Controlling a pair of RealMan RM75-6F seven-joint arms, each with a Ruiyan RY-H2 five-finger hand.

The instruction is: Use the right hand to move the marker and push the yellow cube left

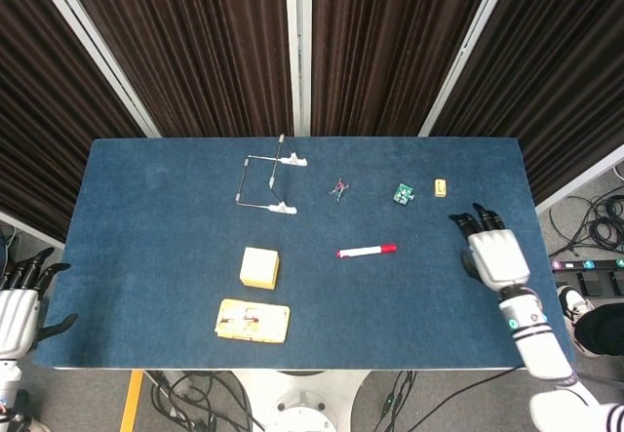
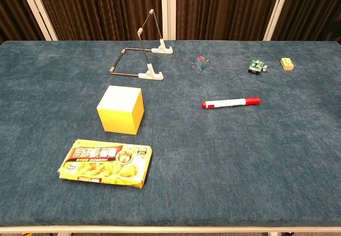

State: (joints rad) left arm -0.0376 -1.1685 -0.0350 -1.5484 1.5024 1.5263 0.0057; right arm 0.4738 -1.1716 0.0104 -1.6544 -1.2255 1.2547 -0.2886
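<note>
Blue table [image 2: 256, 167] bearing marker [image 2: 230, 103], cube [image 2: 120, 110].

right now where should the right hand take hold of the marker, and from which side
The marker lies flat and alone on the blue table, long axis nearly left-right, red cap toward the right hand. Probably best to pinch the white barrel near the middle, coming down from above with fingers across the narrow width, one on the far side and one on the near side. Nothing crowds it.
</note>
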